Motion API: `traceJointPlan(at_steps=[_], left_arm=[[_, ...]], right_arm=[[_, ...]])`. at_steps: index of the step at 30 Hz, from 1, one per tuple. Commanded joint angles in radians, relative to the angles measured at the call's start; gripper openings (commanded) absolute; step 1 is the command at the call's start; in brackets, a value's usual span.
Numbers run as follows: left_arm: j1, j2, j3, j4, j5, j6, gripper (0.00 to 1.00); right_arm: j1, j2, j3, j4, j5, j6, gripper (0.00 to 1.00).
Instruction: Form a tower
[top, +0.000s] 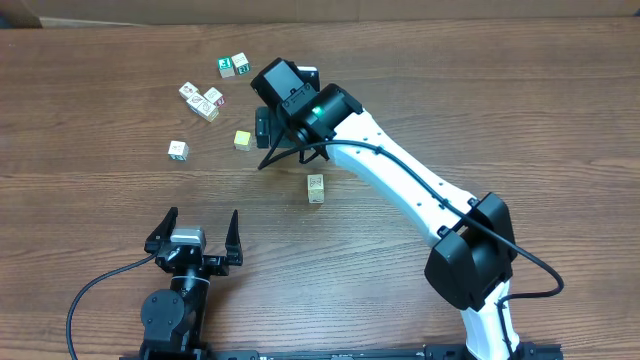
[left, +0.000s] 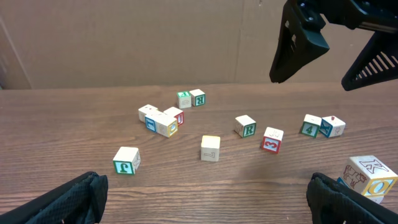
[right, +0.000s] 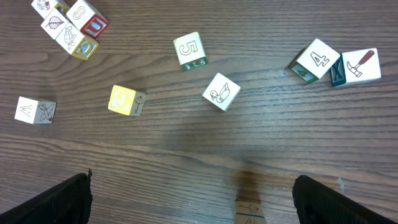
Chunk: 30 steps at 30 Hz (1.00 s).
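The tower (top: 316, 188) is a short stack of pale picture cubes near the middle of the table. It shows at the right edge of the left wrist view (left: 371, 178) and at the bottom of the right wrist view (right: 250, 211). My right gripper (top: 283, 140) hangs open above the table, behind and left of the tower, with nothing between its fingers (right: 62, 199). In the left wrist view the right gripper (left: 329, 56) hangs at the top right. My left gripper (top: 195, 235) rests open and empty near the front edge, its fingers (left: 68, 199) wide apart.
Loose cubes lie scattered at the back: a pair (top: 234, 65), a cluster (top: 203, 100), a single cube (top: 177, 149) and a yellow-faced picture cube (top: 242, 139). Below the right gripper lie a "5" cube (right: 189, 51), a bird cube (right: 221, 92) and a "4" cube (right: 316, 60).
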Motion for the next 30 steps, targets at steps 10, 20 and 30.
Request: traceJointPlan(at_steps=[10,20,30], left_arm=[[0.007,-0.011,-0.004,0.002,0.012,0.016,1.0],[0.007,-0.011,-0.003,0.002,0.011,0.016,1.0],[0.007,-0.011,-0.004,0.002,0.012,0.016,1.0]], right_arm=[[-0.258,-0.022,0.016,-0.035,-0.174,-0.002,1.0],[-0.343,-0.019,0.013,-0.041,-0.172,-0.003,1.0],[-0.343,-0.01,0.013,-0.014,-0.086,-0.124,0.91]])
